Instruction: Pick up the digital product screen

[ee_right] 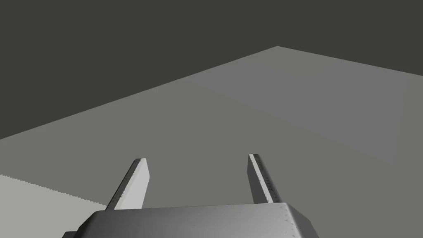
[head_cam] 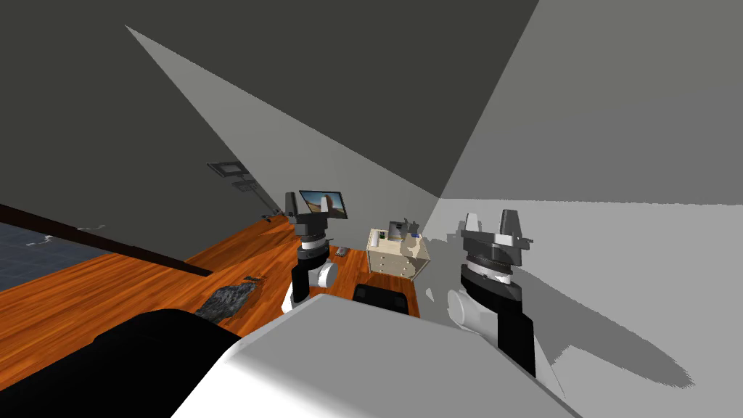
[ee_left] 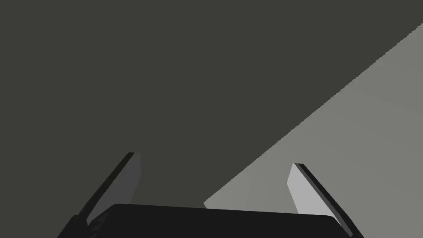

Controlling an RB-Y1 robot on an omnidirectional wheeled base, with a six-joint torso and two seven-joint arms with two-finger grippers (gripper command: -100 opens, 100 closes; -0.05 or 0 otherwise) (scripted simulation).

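The screen [head_cam: 328,203] stands upright far across the room, close to the wall, with a bright picture on it. I cannot tell what it stands on. In the head view your left pincer [head_cam: 307,207] covers one edge of the screen, but I think the two are well apart. Both pincers are held up in the air. The left pincer is open, with nothing between its fingers [ee_left: 133,177]. Your right pincer [head_cam: 491,221] is open and empty too, and you can see its fingers [ee_right: 136,182] spread wide.

Here is what could go wrong. If you close a pincer now, it will grab only air, because the screen looks too far off. You need to get close first. On the way, a dark crumpled thing lies on the brown wood floor [head_cam: 109,290]. You could bump into it. The screen looks thin and wide, so a push from a finger may knock it over. Thin flat fingers may also slip on it.

A pale chest of drawers [head_cam: 395,261] stands just beside the screen, on its right. Small things [head_cam: 397,231] sit on top of it, too tiny to name. I cannot tell what is in the drawers. A wide swing of your arm could sweep those things off.
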